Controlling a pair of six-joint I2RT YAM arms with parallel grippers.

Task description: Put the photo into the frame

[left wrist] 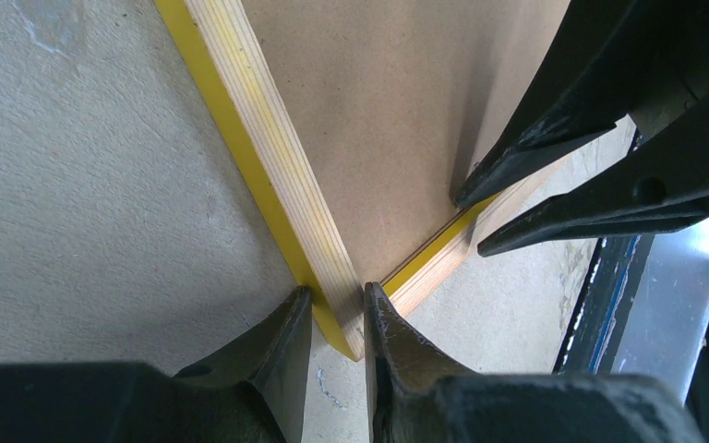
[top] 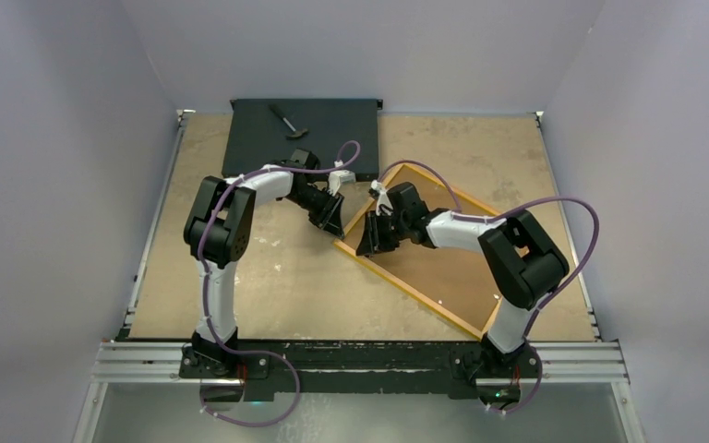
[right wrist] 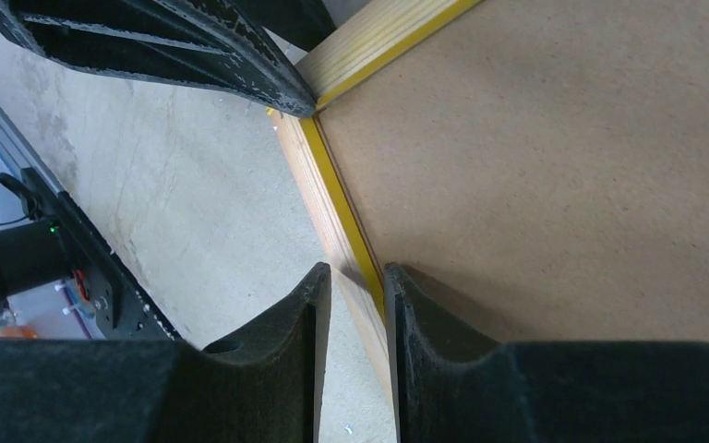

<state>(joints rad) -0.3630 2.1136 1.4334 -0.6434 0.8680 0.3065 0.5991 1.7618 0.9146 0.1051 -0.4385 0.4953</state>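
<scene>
The frame (top: 408, 289), a yellow-orange border with pale wooden edges, lies at an angle on the table right of centre. A plain brown backing board (top: 457, 268) fills it. The photo is not in view. My left gripper (top: 335, 227) is shut on the frame's near-left corner; in the left wrist view the border (left wrist: 268, 175) runs between its fingertips (left wrist: 337, 305). My right gripper (top: 370, 242) is part open around the adjoining edge just beside that corner, with the border (right wrist: 337, 208) between its fingers (right wrist: 355, 277). The two grippers stand close together.
A flat black box (top: 332, 148) sits at the back of the table with a small dark tool (top: 288, 121) on it. The tabletop (top: 268, 277) is bare beige board. A metal rail (top: 360, 360) runs along the near edge by the arm bases.
</scene>
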